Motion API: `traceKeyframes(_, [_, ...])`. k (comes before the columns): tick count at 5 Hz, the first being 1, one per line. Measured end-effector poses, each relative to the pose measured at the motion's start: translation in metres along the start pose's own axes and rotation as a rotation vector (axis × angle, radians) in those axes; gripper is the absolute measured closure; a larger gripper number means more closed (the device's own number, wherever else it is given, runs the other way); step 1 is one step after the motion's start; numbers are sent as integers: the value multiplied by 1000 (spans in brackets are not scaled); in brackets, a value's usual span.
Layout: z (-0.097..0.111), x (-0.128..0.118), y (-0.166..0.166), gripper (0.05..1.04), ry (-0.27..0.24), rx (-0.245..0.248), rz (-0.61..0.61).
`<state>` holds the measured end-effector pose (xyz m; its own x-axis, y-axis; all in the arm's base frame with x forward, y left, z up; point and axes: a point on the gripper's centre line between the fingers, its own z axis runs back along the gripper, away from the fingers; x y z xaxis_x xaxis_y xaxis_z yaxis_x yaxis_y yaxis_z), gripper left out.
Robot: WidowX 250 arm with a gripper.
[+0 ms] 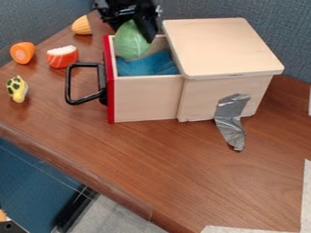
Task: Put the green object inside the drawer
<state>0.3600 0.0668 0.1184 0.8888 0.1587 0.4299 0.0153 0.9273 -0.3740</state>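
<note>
We hold green egg-shaped toy (129, 42) clamped in claw (132, 28) over drawer (144, 98); off-centre release could snag it on rim (148, 78).

Green object: its top (131, 42) disappears behind the black gripper (133, 34); contact with the blue lining (147, 64) below cannot be confirmed.
Arm: cropped by the upper edge above the gripper.
Drawer (146, 99): its rear runs out of sight inside the wooden box (222, 48); its floor lies concealed by the lining.
Bench (182, 168): cut off at right and bottom.
Lower-left corner: a tan-and-black item (8, 226), cropped, too little visible to identify.
</note>
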Motion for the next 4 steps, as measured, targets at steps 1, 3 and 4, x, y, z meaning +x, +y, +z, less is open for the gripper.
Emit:
traceKeyframes(1, [-2, 0, 6, 466, -13, 28, -11])
traceKeyframes(3, [-12, -9, 4, 466, -14, 22, -7])
traceKeyframes(4, [-16, -12, 3, 466, -18, 27, -2])
